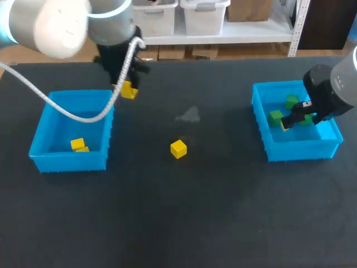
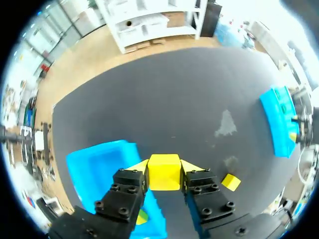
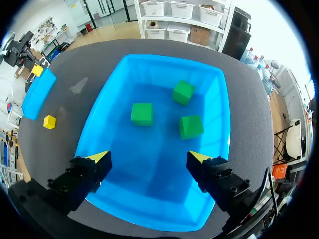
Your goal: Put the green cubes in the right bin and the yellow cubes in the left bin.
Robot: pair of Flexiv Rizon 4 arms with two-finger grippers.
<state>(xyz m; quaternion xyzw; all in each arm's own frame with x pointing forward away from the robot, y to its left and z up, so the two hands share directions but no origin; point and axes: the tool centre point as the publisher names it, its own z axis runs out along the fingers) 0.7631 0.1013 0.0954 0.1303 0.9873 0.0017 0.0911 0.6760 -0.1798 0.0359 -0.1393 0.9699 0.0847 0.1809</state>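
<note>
left wrist view: left gripper clamped on a yellow cube beside a corner of the left bin, presumably for deposit. right gripper gapes empty over the right bin holding green cubes.

Left arm, upper left of the frame, is cased in pale grey, white cable hung off it. Left pincer and right pincer are built of black screwed blocks, tipped yellow.
</note>
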